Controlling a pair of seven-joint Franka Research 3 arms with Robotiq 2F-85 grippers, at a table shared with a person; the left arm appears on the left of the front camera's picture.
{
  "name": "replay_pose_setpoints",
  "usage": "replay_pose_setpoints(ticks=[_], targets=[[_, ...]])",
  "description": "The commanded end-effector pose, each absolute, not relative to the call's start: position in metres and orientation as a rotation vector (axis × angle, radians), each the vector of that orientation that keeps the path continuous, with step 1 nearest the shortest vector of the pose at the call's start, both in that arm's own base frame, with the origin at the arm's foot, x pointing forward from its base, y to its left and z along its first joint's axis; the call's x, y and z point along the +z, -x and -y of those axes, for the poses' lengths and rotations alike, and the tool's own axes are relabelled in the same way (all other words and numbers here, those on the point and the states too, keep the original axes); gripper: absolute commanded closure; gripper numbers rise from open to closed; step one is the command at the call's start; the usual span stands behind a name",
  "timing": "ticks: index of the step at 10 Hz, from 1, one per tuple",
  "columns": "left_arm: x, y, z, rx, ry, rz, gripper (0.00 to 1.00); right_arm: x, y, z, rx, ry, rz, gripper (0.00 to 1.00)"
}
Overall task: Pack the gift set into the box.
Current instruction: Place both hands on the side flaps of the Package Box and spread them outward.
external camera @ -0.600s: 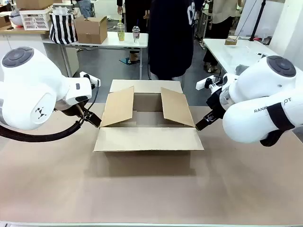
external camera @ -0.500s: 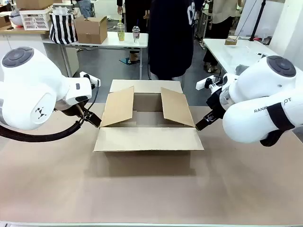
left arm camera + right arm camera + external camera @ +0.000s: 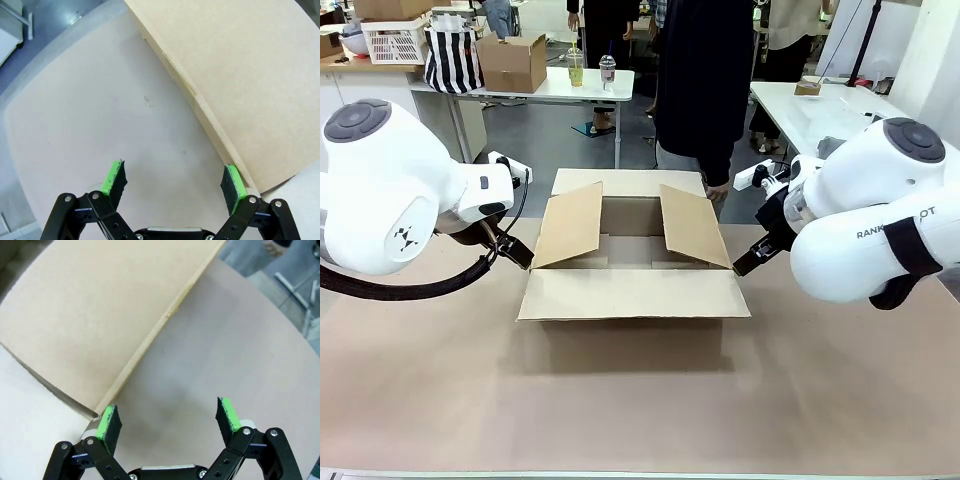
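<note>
The left pincer is hanging spread, nothing between its green pads. Its wrist view is showing what the front view is not: one pad is sitting just beside the lower corner of a flap of the box, with bare worktop under the gap. Whether pad and flap are touching I cannot tell.

The right pincer is likewise spread and empty. One of its pads is lying just beside the corner of the opposite flap, over bare worktop.

From the front, each pincer is showing as dark fingertips angled down and inward. The left one is pointing at the box's left side and the right one at its right side, the white arms bending in from either edge.

The front view is also giving the whole box, which is sitting open mid-worktop. Its two side flaps are tilting up and inward, the near flap is lying flat toward the robot, and the far flap is folding away.

A person in dark clothes is standing at the far side, one hand hanging near the box's far right corner.
</note>
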State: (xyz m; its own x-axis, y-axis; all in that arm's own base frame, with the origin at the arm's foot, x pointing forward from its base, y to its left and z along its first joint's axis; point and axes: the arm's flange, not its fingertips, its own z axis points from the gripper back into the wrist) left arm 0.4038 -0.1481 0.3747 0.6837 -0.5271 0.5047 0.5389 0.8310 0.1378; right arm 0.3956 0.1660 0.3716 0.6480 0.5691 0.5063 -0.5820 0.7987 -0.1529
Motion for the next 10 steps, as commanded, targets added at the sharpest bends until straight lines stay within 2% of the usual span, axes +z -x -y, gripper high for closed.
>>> replay_pose_setpoints(ticks=[1, 10], targets=[[0.3747, -0.4036, 0.1486, -0.599, 0.023, 0.559, 0.0, 0.3718, -0.3954, -0.1667, 0.655, -0.025, 0.568, 0.0], [0.3747, -0.4038, 0.1481, -0.597, 0.022, 0.559, 0.0, 0.3716, -0.3957, -0.1659, 0.654, -0.024, 0.567, 0.0]])
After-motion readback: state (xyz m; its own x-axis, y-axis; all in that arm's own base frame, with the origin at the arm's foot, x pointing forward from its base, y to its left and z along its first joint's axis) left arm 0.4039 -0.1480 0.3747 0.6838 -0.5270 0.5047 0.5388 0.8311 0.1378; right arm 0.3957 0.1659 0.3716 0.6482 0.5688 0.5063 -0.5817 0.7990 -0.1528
